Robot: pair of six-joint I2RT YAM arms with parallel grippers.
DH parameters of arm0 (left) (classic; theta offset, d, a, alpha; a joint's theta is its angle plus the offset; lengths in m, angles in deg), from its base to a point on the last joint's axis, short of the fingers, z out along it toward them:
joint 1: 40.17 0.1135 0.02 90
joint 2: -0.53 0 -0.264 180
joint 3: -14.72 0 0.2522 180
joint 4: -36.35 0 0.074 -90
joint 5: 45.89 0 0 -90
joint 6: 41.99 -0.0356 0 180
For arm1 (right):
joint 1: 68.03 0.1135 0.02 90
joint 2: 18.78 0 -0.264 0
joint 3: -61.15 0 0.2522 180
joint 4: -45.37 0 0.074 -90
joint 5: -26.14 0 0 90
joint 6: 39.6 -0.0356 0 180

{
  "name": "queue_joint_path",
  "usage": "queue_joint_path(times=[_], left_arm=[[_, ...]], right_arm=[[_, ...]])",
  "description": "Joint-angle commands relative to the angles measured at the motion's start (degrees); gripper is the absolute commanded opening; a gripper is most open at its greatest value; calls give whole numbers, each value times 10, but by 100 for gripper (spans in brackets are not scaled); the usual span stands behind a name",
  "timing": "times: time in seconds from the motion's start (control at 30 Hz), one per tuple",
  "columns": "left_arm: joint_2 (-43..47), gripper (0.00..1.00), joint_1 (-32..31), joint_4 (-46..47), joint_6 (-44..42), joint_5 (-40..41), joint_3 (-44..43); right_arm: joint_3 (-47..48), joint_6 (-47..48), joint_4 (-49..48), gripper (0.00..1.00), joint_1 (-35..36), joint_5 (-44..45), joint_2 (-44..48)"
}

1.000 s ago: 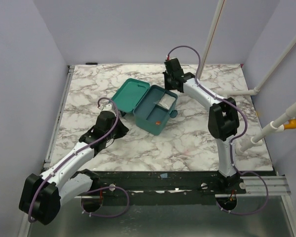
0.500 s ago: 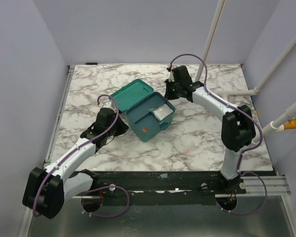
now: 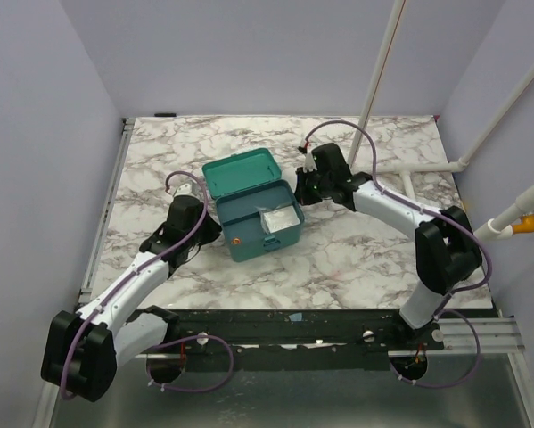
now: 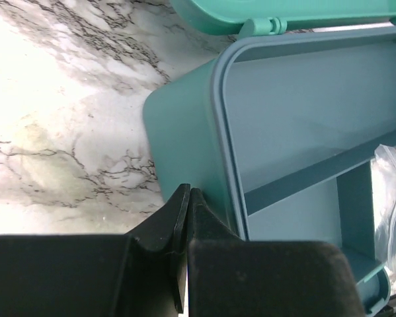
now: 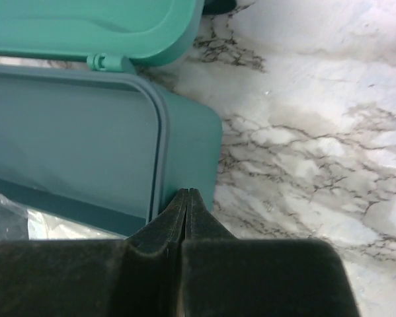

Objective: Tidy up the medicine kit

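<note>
The teal-green medicine kit [image 3: 249, 234] stands open in the middle of the table, its lid [image 3: 244, 172] tilted up at the back. A clear plastic bag [image 3: 280, 219] lies inside at the right. My left gripper [image 3: 209, 230] is shut and empty, its tips pressed against the kit's left wall [image 4: 178, 152]. My right gripper [image 3: 300, 189] is shut and empty, its tips against the kit's right wall [image 5: 194, 155]. In the left wrist view the gripper [image 4: 189, 191] sits by the box rim. In the right wrist view the gripper [image 5: 187, 193] touches the wall below the hinge [image 5: 100, 61].
A small orange sticker [image 3: 236, 239] marks the kit's front face. White pipes [image 3: 427, 167] run along the back right of the marble table [image 3: 338, 259]. A metal rail [image 3: 106, 205] borders the left edge.
The kit has turned and slid toward the table's near left, its front now facing the arms. Both shut grippers moved with it, one at each side wall. The lid still stands open.
</note>
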Motion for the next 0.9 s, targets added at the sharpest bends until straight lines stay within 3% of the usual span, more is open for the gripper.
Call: queue_joint_path(times=[0.0, 0.67, 0.77, 0.87], left_arm=[[30, 0, -1, 0, -7, 19, 13], [77, 0, 2, -25, -31, 8, 15], [67, 0, 2, -27, -36, 9, 5], [66, 0, 2, -41, -40, 15, -7]], right_arm=[[-47, -29, -44, 1, 39, -71, 51], [-205, -79, -98, 1, 126, -89, 188], [-207, -80, -88, 1, 126, -66, 195], [-202, -77, -61, 1, 126, 15, 197]])
